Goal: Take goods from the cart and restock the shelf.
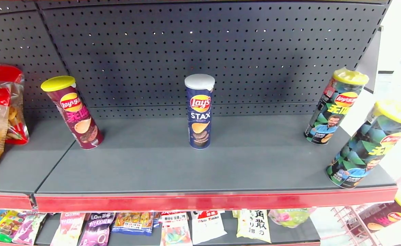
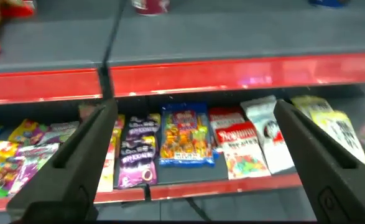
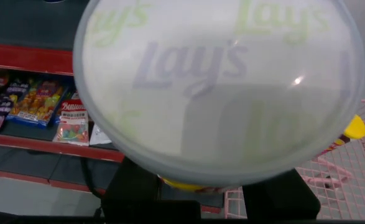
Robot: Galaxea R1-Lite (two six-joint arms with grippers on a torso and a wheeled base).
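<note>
**Head view.** Shelf (image 1: 187, 164): three cans upright and well apart. Purple can (image 1: 72, 112) at the left, navy can (image 1: 199, 112) in the centre, rear green can (image 1: 337, 107) at the right rear.
Front green can (image 1: 368, 150): already standing at the shelf's front right corner, base just beside the red lip (image 1: 187, 201). Cart (image 1: 347, 218) stands below and to the right.
Hazard: so near the lip and the shelf's end, a knock would likely send the can into the cart or to the floor. Pushed back too far, it could knock the rear green can.

**Left wrist view.** Left gripper (image 2: 193, 115): fingers spread wide, nothing between them, in front of the snack bags (image 2: 185, 137) on the lower shelf, below the red lip.
Hazard: a lift from here could catch the lip's underside or drag a bag out.

**Right wrist view.** Lid (image 3: 219, 81) of a can close against the camera, with the dark fingers of the right gripper (image 3: 207, 196) either side below it — judged clamped on that can.
Hazard: the lid blocks sight of the base, so placement is half-blind. A tall smooth tube held at one band may tilt or slip in the grip.
</note>
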